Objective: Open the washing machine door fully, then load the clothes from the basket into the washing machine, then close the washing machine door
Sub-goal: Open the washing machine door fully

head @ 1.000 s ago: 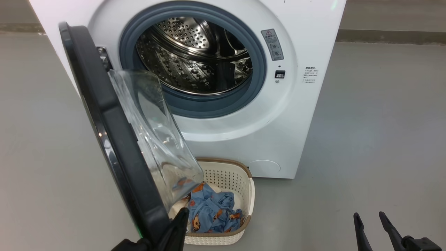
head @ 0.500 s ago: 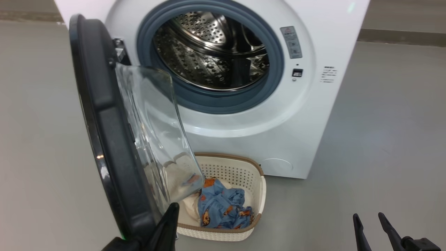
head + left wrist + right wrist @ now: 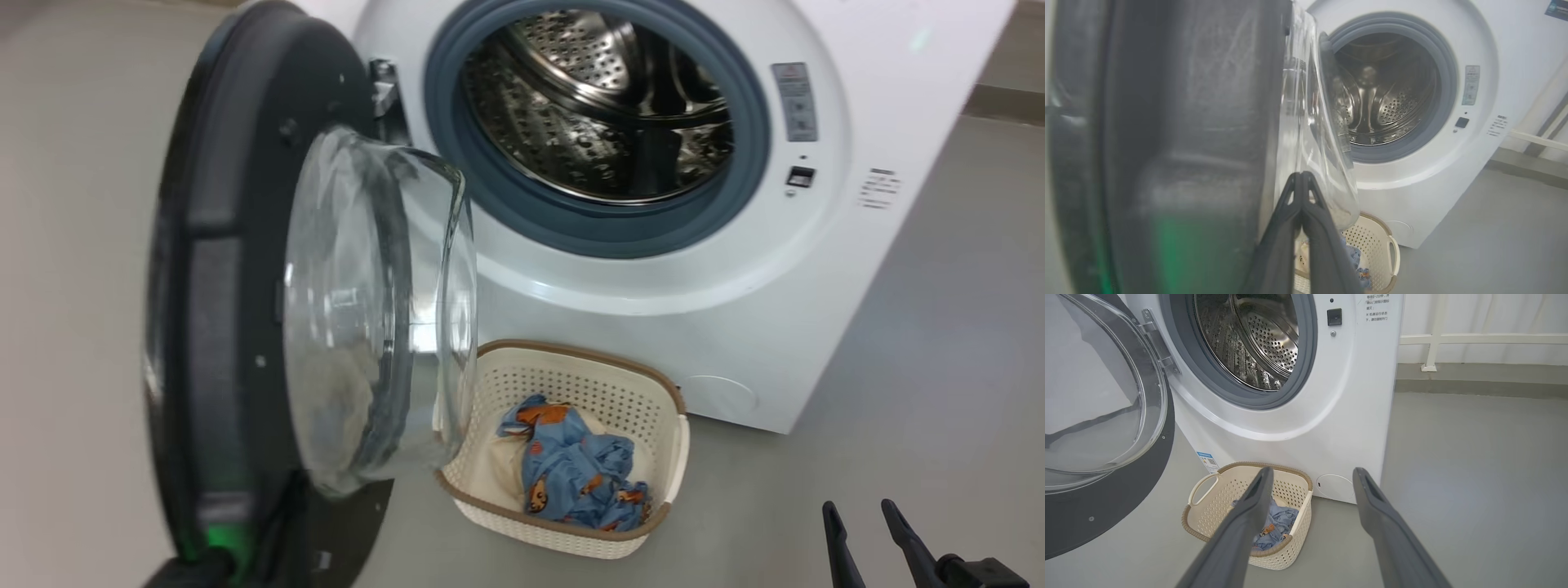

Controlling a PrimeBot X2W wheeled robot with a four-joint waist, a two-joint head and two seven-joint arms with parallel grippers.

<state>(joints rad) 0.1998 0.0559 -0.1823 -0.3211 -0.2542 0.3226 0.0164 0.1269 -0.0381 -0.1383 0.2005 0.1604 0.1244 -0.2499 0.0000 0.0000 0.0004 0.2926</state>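
The washing machine door [image 3: 216,286] hangs on its hinge at the left of the head view, swung well clear of the washing machine [image 3: 653,278]. Its clear bowl [image 3: 367,310] faces right, toward the open drum. In the left wrist view the door's black ring [image 3: 1188,122] takes up the left half of the frame and runs top to bottom. The left gripper [image 3: 1301,179] rises at bottom centre with its fingers pressed together, holding nothing. Its tips lie at the seam between ring and bowl, and contact there cannot be confirmed. The door therefore lies to the left of this pincer, so a further push would probably go that way, and the left arm is the nearer one. The right gripper [image 3: 865,523] sits at the lower right of the head view with its fingers spread and empty. The basket [image 3: 571,353] stands on the floor at lower centre, just before the machine, with the clothes [image 3: 580,469] inside it. In the right wrist view the basket [image 3: 1208,486] lies ahead of the spread fingers.
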